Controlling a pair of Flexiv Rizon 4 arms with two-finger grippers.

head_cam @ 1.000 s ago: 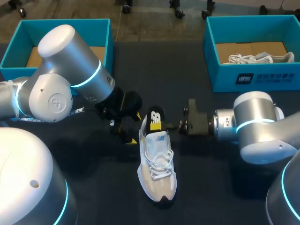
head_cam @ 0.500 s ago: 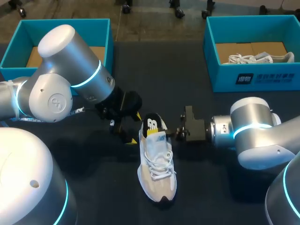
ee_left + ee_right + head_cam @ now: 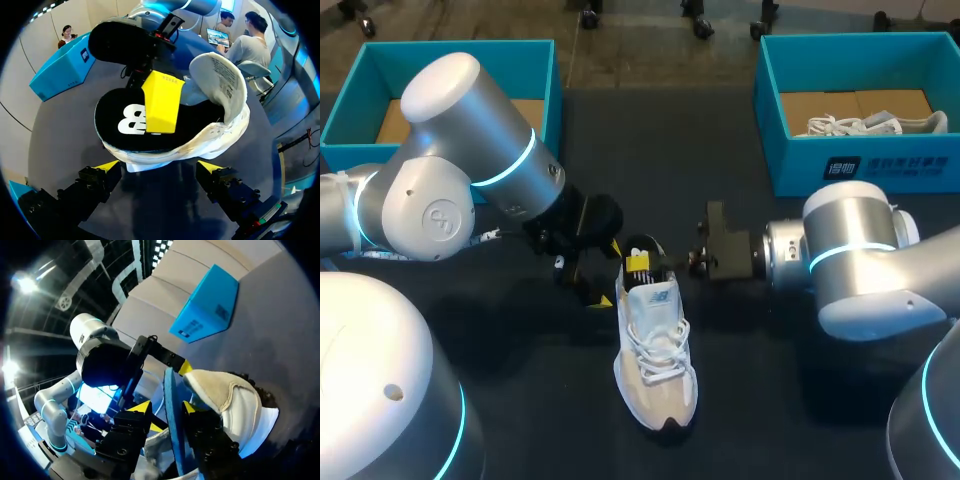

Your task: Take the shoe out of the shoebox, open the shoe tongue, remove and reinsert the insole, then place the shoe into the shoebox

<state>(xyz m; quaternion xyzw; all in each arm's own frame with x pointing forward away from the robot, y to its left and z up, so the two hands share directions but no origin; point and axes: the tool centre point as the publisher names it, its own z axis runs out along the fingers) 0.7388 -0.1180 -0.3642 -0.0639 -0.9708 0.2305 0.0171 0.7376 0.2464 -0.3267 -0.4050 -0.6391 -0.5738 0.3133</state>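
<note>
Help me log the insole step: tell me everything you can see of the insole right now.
The insole looks thin and flexible. Its top face is black with a white logo, and its underside shows blue where seen edge-on. It stands tilted in the heel opening of the white shoe, partly inside. The right pincer is closing on it, one yellow-tipped finger at each face. How deep it reaches is hidden.

Right end effector (image 3: 688, 263) edged closer; the insole (image 3: 639, 260) sits lower in the shoe (image 3: 657, 365).
</note>
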